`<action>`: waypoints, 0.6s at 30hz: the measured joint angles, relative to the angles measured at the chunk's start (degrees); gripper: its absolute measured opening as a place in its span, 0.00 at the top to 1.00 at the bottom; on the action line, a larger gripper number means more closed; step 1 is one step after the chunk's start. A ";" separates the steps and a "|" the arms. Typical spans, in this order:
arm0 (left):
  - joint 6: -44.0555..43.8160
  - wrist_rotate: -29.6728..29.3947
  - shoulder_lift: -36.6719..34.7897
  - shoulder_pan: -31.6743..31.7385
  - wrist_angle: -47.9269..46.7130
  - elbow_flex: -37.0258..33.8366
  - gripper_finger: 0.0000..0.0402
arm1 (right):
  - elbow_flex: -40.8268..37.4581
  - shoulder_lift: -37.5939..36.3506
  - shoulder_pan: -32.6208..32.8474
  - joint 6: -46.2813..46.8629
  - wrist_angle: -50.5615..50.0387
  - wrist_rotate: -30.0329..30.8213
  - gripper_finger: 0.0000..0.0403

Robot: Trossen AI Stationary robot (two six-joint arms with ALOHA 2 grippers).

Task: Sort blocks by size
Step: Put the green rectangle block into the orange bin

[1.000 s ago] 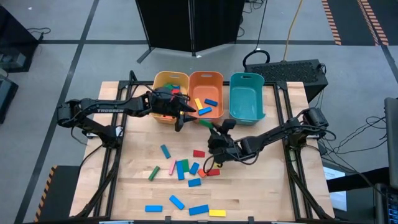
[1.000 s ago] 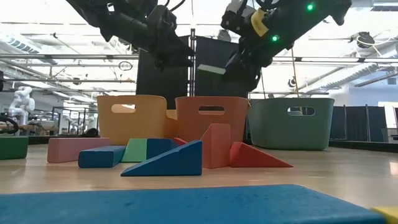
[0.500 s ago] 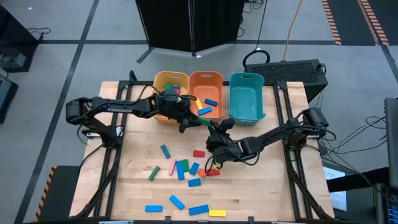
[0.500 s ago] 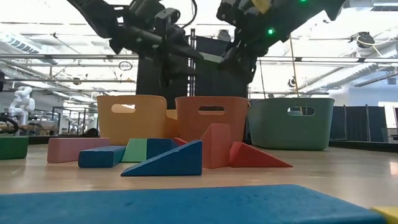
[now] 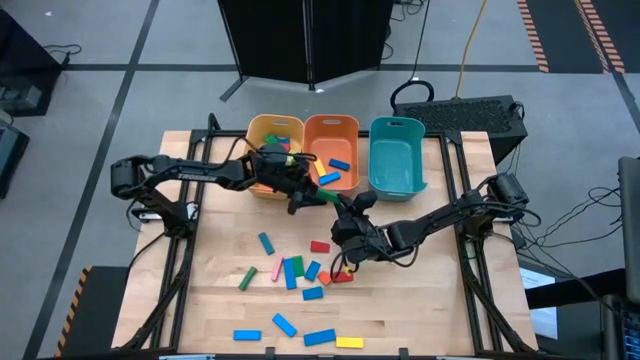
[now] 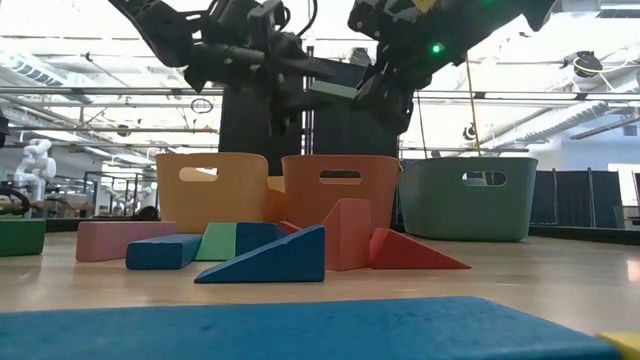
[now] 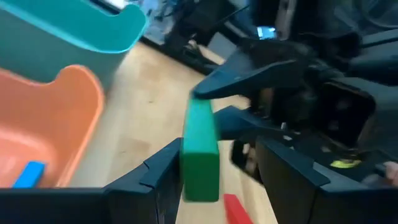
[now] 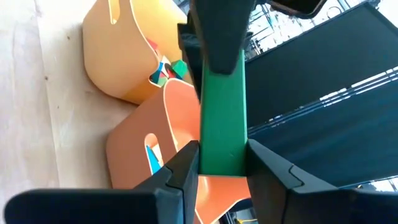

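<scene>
A green bar block point(image 5: 325, 197) hangs in the air in front of the orange bin, between my two grippers. My right gripper point(image 5: 340, 203) point(image 8: 222, 149) is shut on its right end. My left gripper point(image 5: 308, 196) point(image 7: 219, 149) is open, with its fingers on either side of the bar's other end point(image 7: 200, 177). Several loose blocks point(image 5: 290, 270) in blue, red, green, pink and yellow lie flat on the table nearer the front edge. My right gripper pinches the green bar's two long sides point(image 8: 222, 140) between its two fingers, near the bar's right end. The fingers come about level from the table's right and lie along the bar. The bar is lifted clear of the table and roughly level point(image 6: 335, 92). My left gripper has one finger point(image 7: 165, 171) close against the bar's side; I cannot tell whether it touches.
A yellow bin point(image 5: 275, 140), an orange bin point(image 5: 332, 150) and a teal bin point(image 5: 397, 160) stand in a row at the table's far edge. The yellow and orange bins hold blocks. Bare wood point(image 5: 430, 300) lies at the front right.
My left gripper has moved from the yellow bin toward the table's right and slightly down, rolling as it went. Its open fingers now stand around the green bar's free end. My right gripper has rolled a little with the bar.
</scene>
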 joint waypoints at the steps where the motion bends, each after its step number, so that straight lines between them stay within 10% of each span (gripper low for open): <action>1: -0.06 0.20 -0.02 -0.01 0.27 0.00 0.51 | 0.00 0.00 0.00 0.00 0.01 0.02 0.75; 18: 1.46 -0.06 0.00 0.36 -0.09 -0.04 0.89 | 0.02 0.00 0.11 0.30 -0.06 0.28 0.75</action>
